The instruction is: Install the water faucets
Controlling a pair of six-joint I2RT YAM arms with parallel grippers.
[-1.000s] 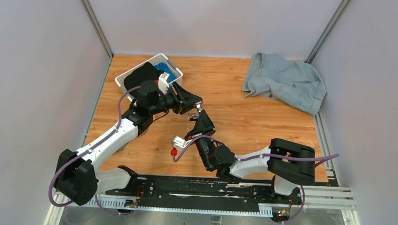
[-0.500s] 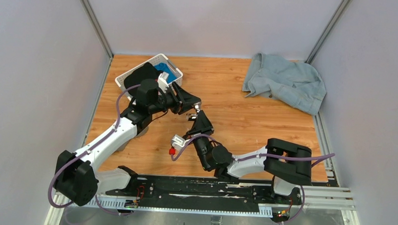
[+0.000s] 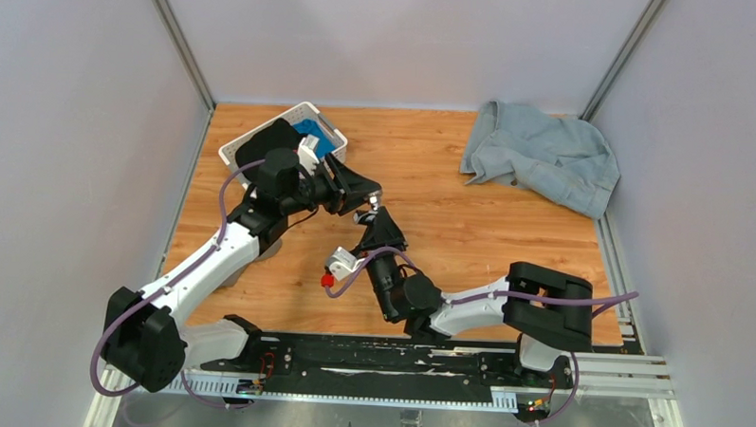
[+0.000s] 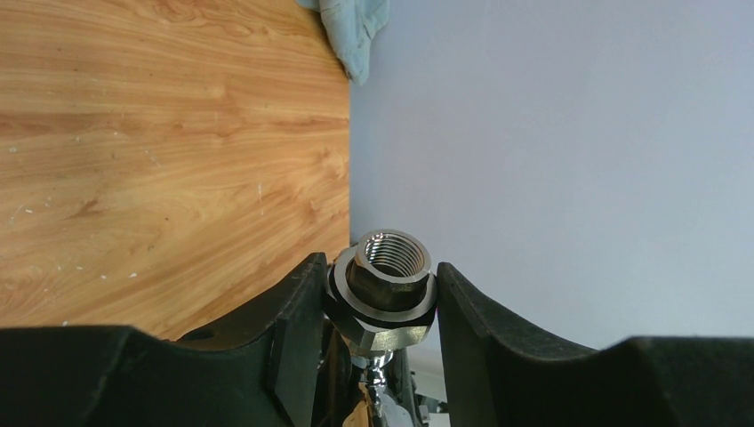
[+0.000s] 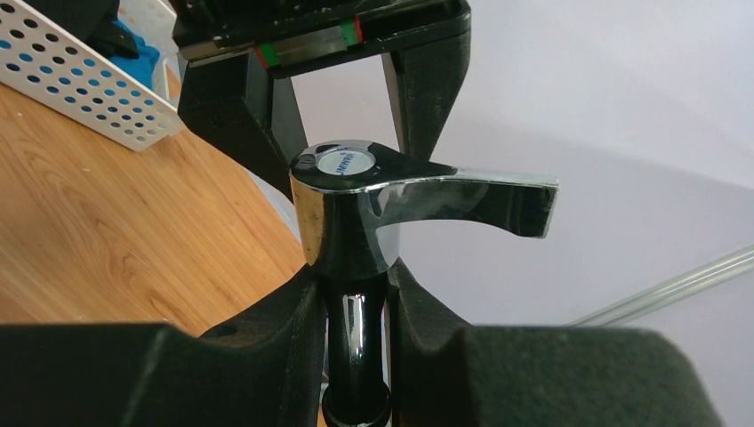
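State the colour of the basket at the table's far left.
The basket is white with small round holes, clearest in the right wrist view.

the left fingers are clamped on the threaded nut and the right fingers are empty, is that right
No, the right fingers aren't empty: the right wrist view shows them clamped on the stem of the chrome tap. The left fingers do hold the threaded nut.

White basket (image 3: 307, 108) sitting far-left on desk (image 3: 433, 168), holding blue thing (image 3: 313, 130); denim cloth (image 3: 542, 158) lying crumpled far-right.
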